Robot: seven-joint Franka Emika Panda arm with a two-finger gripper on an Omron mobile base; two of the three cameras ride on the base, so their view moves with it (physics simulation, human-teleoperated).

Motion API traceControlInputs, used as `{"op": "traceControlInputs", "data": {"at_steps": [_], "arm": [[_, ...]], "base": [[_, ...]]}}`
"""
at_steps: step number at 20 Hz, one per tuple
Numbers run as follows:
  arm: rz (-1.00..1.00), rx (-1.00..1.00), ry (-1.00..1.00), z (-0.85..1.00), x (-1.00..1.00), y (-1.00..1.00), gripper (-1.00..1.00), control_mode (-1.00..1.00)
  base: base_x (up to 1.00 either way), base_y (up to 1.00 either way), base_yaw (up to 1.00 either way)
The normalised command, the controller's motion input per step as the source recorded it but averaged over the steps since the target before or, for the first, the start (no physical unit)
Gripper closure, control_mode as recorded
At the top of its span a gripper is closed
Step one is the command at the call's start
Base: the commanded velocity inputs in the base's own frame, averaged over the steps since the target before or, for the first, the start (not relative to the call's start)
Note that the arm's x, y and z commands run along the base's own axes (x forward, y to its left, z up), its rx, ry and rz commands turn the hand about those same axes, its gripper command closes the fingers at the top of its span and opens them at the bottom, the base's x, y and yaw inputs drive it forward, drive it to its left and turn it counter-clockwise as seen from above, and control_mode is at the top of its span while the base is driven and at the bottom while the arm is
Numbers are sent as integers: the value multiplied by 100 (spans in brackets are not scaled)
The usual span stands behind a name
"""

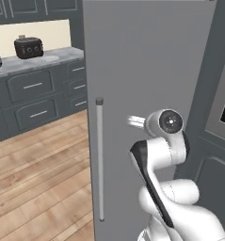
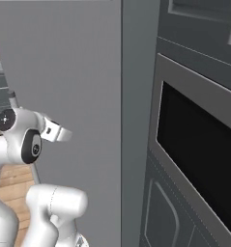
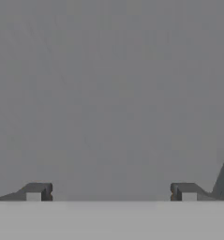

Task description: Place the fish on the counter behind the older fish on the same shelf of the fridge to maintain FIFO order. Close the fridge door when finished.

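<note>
Facing the fridge door (image 1: 147, 70) almost square-on, with the gripper (image 3: 111, 192) just short of its plain grey face. Spread wide, fingertips (image 3: 36, 191) far apart, clamped on nothing. Cannot tell whether touching the panel or a little shy of it; nothing but flat grey ahead in the hand view.

Turning on one relation: door straight in front of the hand, handle (image 1: 100, 160) off to the hand's left near the door's free edge. Long axis of that silver bar upright, running down most of the lower door. Reaching for the bar would mean shifting left and rolling the jaws to straddle it across its width; pushing would need only the flat of the hand, best placed toward the handle side for leverage.

Hard to say whether latched or slightly ajar; probably late in the task, at the closing step, though cannot confirm where the fish lies from this side of the door.

Counter (image 1: 20, 66) well apart, far to the left beyond the wooden floor, carrying a dark toaster (image 1: 28, 47). Built-in oven (image 2: 199, 159) close by on the right; worth watching the elbow there.
</note>
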Motion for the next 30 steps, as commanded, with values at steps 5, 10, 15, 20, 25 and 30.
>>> {"op": "traceControlInputs", "data": {"at_steps": [5, 10, 15, 20, 25, 30], "arm": [[-7, 0, -16, -13, 53, 0, -100, -100], [-8, 0, -15, -10, 54, 0, -100, -100], [-8, 0, -13, -5, 50, 0, -100, -100], [-8, 0, -11, -1, 40, 0, -100, -100], [-11, 0, -8, 0, 36, -6, -100, -100], [-13, 0, -5, 0, 35, -9, -100, -100]], "base": [[0, 0, 0], [0, 0, 0], [0, 0, 0], [0, 0, 0], [0, 0, 0], [0, 0, 0]]}}
